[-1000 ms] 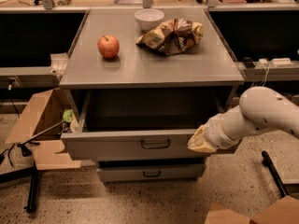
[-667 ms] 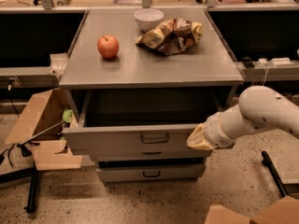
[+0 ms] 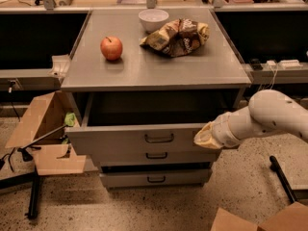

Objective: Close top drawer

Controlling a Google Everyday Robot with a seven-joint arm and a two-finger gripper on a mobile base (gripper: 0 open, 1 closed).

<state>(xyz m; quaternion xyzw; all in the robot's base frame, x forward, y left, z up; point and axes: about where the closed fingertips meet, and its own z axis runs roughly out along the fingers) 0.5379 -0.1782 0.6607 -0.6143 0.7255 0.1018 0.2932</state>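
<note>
The top drawer (image 3: pixel 120 139) of the grey metal cabinet stands pulled out, its dark tray open to view, with a small dark wire handle (image 3: pixel 159 138) at the centre of its front panel. My gripper (image 3: pixel 204 137) is at the right end of that front panel, touching or very close to it, at the end of my white arm coming in from the right. Two shorter drawer fronts sit below: the middle one (image 3: pixel 156 155) and the bottom one (image 3: pixel 156 179).
On the cabinet top (image 3: pixel 192 66) lie a red apple (image 3: pixel 111 47), a white bowl (image 3: pixel 153 19) and a crumpled chip bag (image 3: pixel 177 36). An open cardboard box (image 3: pixel 45 134) stands at the left, another box (image 3: pixel 262 220) at the bottom right. Black stand legs lie on the floor.
The drawer front and my gripper have shifted slightly towards the cabinet; the drawer is a little less far out than before.
</note>
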